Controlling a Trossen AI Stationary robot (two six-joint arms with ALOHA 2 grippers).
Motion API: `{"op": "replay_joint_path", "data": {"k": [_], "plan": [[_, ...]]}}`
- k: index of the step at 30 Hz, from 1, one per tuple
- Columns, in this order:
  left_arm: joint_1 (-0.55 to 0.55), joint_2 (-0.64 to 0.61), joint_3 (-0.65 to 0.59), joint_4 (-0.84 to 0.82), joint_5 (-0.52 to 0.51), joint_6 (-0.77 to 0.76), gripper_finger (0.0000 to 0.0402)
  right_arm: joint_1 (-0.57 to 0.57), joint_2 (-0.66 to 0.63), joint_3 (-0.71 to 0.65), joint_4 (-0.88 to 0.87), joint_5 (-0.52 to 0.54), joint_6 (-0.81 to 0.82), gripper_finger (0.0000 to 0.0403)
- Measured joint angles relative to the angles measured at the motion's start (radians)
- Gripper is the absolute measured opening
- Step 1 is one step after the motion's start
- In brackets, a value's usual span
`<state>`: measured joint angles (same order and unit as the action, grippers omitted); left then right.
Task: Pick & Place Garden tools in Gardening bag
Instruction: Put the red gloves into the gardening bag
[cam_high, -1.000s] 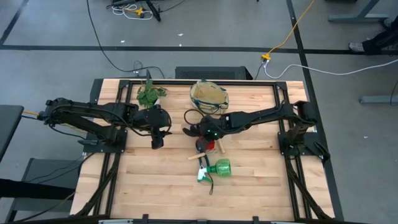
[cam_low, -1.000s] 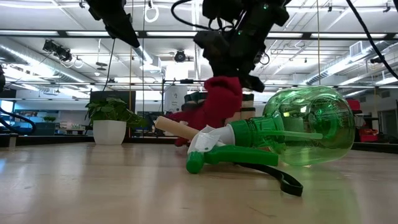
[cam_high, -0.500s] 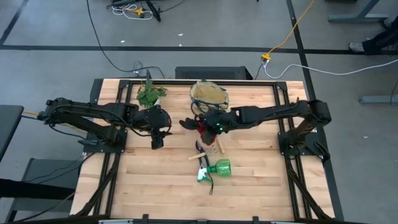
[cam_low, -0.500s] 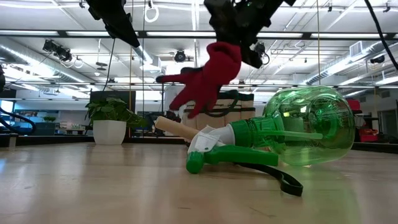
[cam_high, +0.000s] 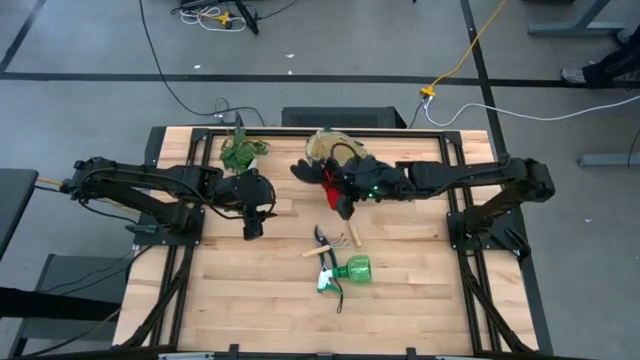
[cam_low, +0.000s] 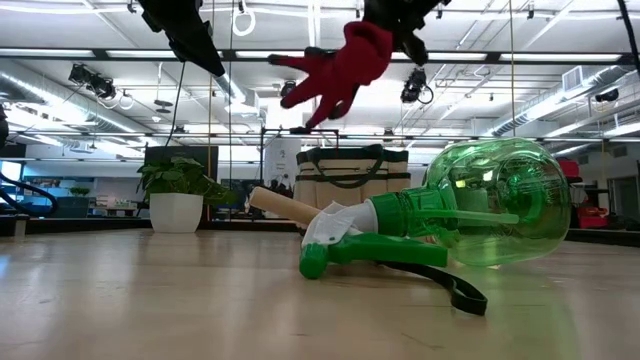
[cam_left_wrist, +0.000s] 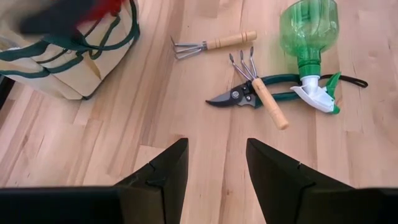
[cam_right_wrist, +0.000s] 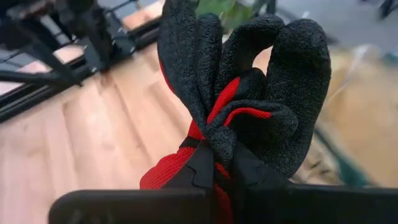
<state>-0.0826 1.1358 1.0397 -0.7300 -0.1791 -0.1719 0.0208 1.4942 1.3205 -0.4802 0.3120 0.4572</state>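
Right gripper (cam_high: 338, 188) is raised mid-table, jaws clamped; left gripper (cam_high: 253, 221) hovers with jaws apart.

A light wooden bench (cam_high: 250, 290) of narrow planks fills the middle of the high view, set on a black metal frame (cam_high: 170, 280). Near its upper left corner lies a leafy green potted plant (cam_high: 241, 152); in the low view the same plant stands upright in a white pot at the left. Around the bench is a grey floor (cam_high: 80, 50) crossed by dark tape lines. A black cable (cam_high: 160, 60) trails across it at upper left, and a yellow cable (cam_high: 470, 50) runs from the upper right down to a plug near the bench's top edge. Behind the bench in the low view, a room with ceiling lights (cam_low: 560, 100) stretches back.
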Motion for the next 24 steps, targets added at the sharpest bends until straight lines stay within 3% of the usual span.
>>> {"op": "replay_joint_path", "data": {"k": [19, 24], "plan": [[0.0, 0.0, 0.0, 0.0, 0.0, 0.0, 0.0169, -0.117, -0.03, 0.0, 0.023, 0.193, -0.421, 0.0012], [0.0, 0.0, 0.0, 0.0, 0.0, 0.0, 0.0169, -0.146, -0.03, 0.0, 0.022, 0.197, -0.47, 0.0012]]}}
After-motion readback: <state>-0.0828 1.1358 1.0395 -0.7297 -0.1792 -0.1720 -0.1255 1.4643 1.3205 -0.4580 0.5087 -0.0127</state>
